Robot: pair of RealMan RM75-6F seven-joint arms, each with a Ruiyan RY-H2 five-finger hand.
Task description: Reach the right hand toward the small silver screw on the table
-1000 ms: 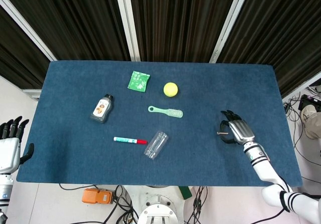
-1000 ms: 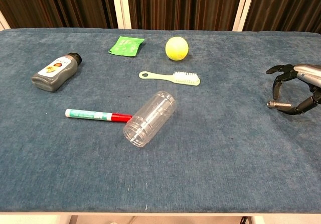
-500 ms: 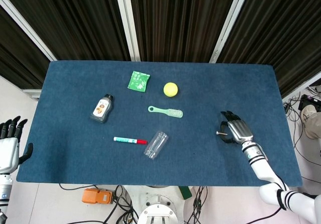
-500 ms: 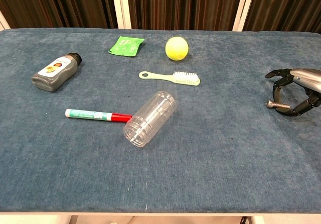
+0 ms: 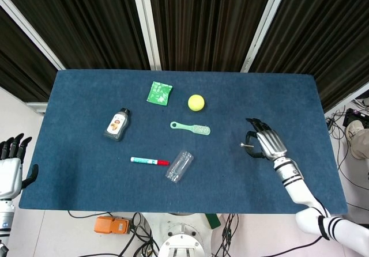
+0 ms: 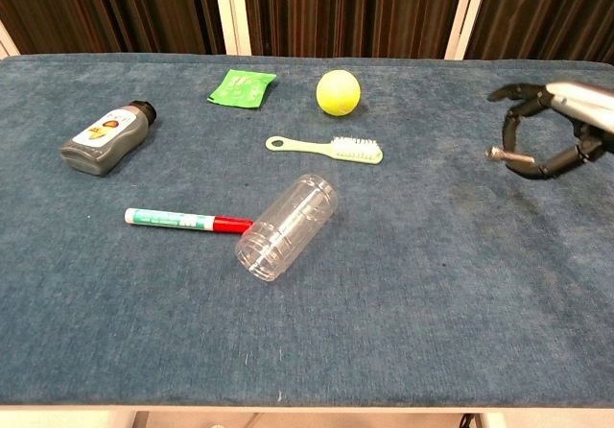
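Only the head view catches the left hand [image 5: 10,167], hanging off the left edge of the blue tabletop [image 5: 86,176] with its fingers [image 5: 12,147] straight, apart and holding nothing. Moving rightward, a small dark bottle [image 5: 117,124] lies on its side, with a green packet [image 5: 159,93] farther back. Nearer the front a green and red marker [image 5: 149,161] lies just beside a clear plastic cup [image 5: 179,165] on its side; the chest view shows them touching or nearly so. A pale green brush [image 5: 191,128] lies in front of a yellow ball [image 5: 196,102]. At the right, the right hand [image 5: 262,145] has its fingers [image 6: 518,126] curled around the small silver screw [image 6: 507,156]. The chest view shows the screw pinched and lifted clear of the cloth, its head pointing left; from above it is a thin sliver at the fingertips.
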